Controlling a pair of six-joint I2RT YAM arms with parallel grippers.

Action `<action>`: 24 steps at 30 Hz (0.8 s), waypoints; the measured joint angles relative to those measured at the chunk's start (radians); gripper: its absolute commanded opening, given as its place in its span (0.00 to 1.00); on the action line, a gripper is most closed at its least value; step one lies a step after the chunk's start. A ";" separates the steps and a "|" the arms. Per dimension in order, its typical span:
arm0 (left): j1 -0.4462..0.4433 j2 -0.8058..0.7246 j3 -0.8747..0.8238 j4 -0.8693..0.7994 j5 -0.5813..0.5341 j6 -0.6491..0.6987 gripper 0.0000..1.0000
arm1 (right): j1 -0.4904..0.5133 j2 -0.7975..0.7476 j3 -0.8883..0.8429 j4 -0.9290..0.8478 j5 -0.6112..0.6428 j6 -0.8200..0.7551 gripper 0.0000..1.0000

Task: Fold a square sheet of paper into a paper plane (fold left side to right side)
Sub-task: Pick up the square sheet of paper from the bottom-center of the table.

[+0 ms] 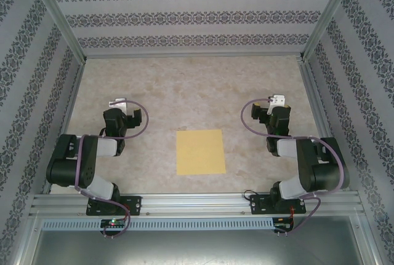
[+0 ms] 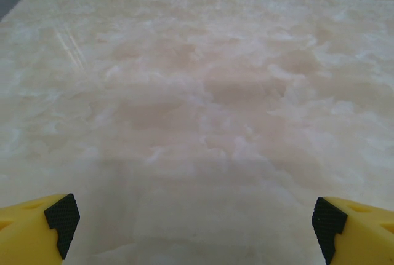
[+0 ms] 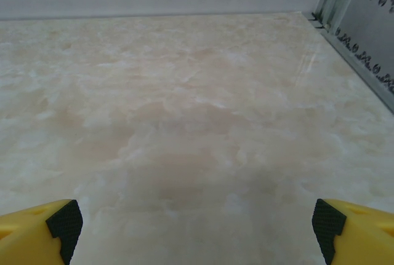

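Marbled beige tabletop (image 1: 184, 87) is filling the whole cage floor, with patterned wallpaper walls (image 1: 184, 16) boxing it in on three sides. The square sheet of paper (image 1: 200, 152) is lying flat toward the near edge, roughly midway between the two arm bases. It's looking unfolded (I'm not making out any crease from the overhead view).

The left gripper (image 2: 194, 222) is hanging well off to the left of the sheet with its jaws spread wide and nothing between them. Its wrist view is just looking out over bare marble past the black pads (image 2: 61, 216). The right gripper (image 3: 194, 222) is doing the same well off to the right: wide open, holding nothing, pointing toward the far wall.

On handling, I'm guessing this is going to be fiddly. The paper is looking thin, light and floppy, and it's lying flush on a smooth, slick-looking top. It'll probably skate away rather than lift if it gets nudged sideways. I'd be going for the left edge, ideally a corner, getting one finger under it. The right gripper could be pinning the right half down so the sheet isn't sliding while the left side is coming over.
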 measured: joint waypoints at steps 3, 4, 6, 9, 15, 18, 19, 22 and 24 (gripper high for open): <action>0.000 -0.141 0.006 -0.091 -0.006 -0.005 1.00 | 0.000 -0.126 0.032 -0.141 0.012 0.011 0.98; 0.000 -0.194 0.012 -0.127 -0.003 -0.014 1.00 | 0.000 -0.163 0.048 -0.172 0.012 0.019 0.98; -0.001 -0.303 0.035 -0.207 0.012 -0.049 1.00 | 0.000 -0.233 0.085 -0.251 0.010 0.037 0.98; -0.010 -0.422 0.091 -0.333 0.049 -0.124 1.00 | 0.000 -0.309 0.134 -0.360 -0.013 0.077 0.98; -0.138 -0.506 0.176 -0.568 0.127 -0.295 1.00 | 0.074 -0.390 0.209 -0.601 -0.107 0.171 0.98; -0.281 -0.491 0.208 -0.676 0.155 -0.338 1.00 | 0.158 -0.391 0.248 -0.712 -0.154 0.203 0.98; -0.340 -0.476 0.219 -0.706 0.163 -0.348 1.00 | 0.189 -0.388 0.259 -0.745 -0.166 0.211 0.98; -0.481 -0.411 0.245 -0.769 0.195 -0.368 0.99 | 0.291 -0.357 0.291 -0.831 -0.183 0.226 0.98; -0.547 -0.348 0.262 -0.799 0.224 -0.380 0.96 | 0.361 -0.312 0.312 -0.882 -0.190 0.237 0.98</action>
